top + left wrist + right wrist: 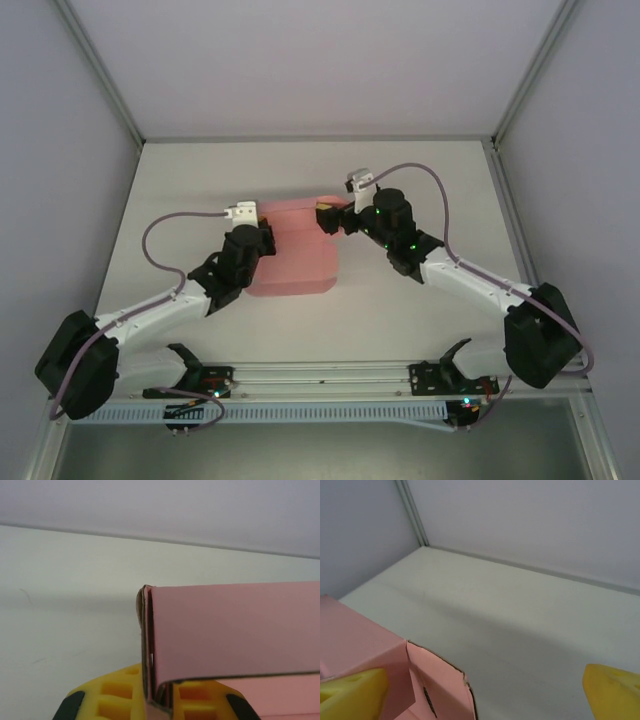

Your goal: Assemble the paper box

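Sitting roughly mid-table in the top view, the pink paper box [296, 252] is partly folded up, with a flat panel lying on the surface and its far end raised between the two arms. From the left wrist camera the paper box [230, 635] shows a broad pink panel bending over near the bottom of the frame. At its left edge there's a stack of card layers standing upright, brownish raw edge showing.

The left gripper [157, 702] has its yellow fingers [117, 695] pressed together right on that layered edge, pinching the card between them. From above, the left gripper [266, 238] sits at the box's left side.

Over on the right wrist view, the paper box [362, 645] fills the lower left corner, with a folded corner and a flap [442, 680] whose torn-looking edge sticks out. The right gripper [485, 680] is spread wide. One yellow finger [352, 695] is over the pink card (can't tell if it actually touches), and the other sits well off over bare table. From above, the right gripper [328, 216] is at the box's far right corner.

All of it's on a plain white table [430, 180] with grey walls [300, 60] around it, and lilac cables [158, 235] loop off both wrists.
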Controlling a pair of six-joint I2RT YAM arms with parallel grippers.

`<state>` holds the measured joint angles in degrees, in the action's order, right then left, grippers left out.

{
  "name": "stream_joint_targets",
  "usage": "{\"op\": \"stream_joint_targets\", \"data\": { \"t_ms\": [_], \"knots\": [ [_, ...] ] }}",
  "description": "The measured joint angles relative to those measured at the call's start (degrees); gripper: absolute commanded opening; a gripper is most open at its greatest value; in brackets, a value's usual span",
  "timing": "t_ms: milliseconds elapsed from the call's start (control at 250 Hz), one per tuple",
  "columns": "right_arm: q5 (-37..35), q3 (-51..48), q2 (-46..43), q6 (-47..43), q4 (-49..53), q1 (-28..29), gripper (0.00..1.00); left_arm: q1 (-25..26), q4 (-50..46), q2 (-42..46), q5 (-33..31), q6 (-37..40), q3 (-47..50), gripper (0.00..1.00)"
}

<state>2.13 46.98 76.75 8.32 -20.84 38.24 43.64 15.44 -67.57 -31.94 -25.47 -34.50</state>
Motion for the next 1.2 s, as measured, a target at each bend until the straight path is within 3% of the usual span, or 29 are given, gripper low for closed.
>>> {"op": "stream_joint_targets", "data": {
  "t_ms": [132, 208, 511, 739, 906, 1202],
  "knots": [
    [-2.8, -9.1, 0.0, 8.6, -14.0, 0.1, 1.0, 0.1, 0.3, -1.3, 2.4, -1.9, -0.2, 0.0],
    [-3.6, -10.5, -1.2, 10.4, -14.8, 0.1, 1.0, 0.2, 0.3, -1.5, 3.1, -2.4, -0.3, 0.0],
    [-8.7, -5.1, -15.9, 8.6, 7.7, 0.2, 1.0, -0.5, 0.2, -0.7, 3.5, -3.4, -0.7, 0.0],
    [-9.7, -7.7, -17.4, 7.1, 22.2, 0.2, 1.0, -1.5, -1.0, -0.3, 3.5, -3.3, -0.7, 0.0],
    [-12.1, -9.4, -16.6, 7.1, 25.7, 0.2, 1.0, -1.6, -1.0, -0.3, 3.5, -3.1, -0.7, 0.0],
    [-12.7, -9.3, -9.4, 6.4, 21.0, 0.2, 1.0, -1.6, -0.9, 0.1, 4.3, -2.9, -0.7, 0.0]
  ]
}}
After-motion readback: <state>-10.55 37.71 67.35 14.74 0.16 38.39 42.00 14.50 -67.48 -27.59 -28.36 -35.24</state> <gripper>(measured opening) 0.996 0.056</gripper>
